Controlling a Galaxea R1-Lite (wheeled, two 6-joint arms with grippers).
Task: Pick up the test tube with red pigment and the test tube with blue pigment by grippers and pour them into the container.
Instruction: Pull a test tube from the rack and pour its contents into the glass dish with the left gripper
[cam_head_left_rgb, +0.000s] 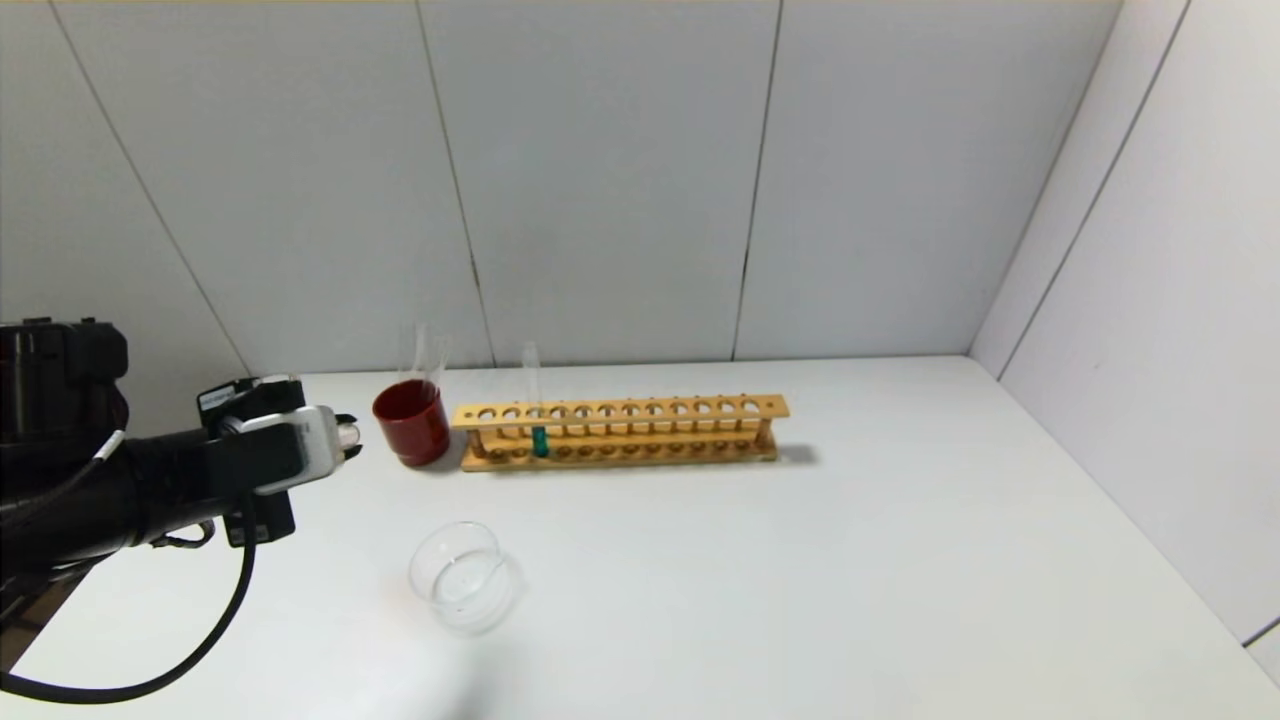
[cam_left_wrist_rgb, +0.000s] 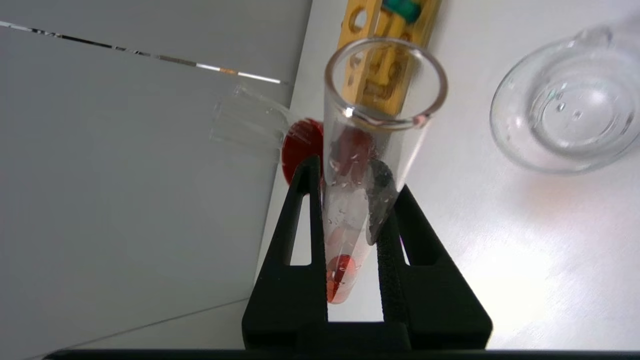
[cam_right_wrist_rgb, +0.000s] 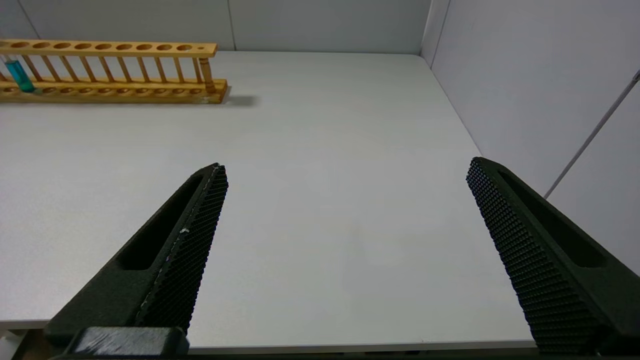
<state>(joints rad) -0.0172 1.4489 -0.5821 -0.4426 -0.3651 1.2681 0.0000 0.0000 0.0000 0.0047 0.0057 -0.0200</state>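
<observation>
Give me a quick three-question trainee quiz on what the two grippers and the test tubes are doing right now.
1. True or false: the left gripper is shut on the slim clear glass test tube with red pigment.
2. Where is the slim glass test tube with blue pigment? A) in the low clear glass container B) standing in the long wooden tube rack C) in the dark red cup
3. Fill in: the right gripper is ____ and holds nothing.

Key: 1 true; 2 B; 3 open.
</observation>
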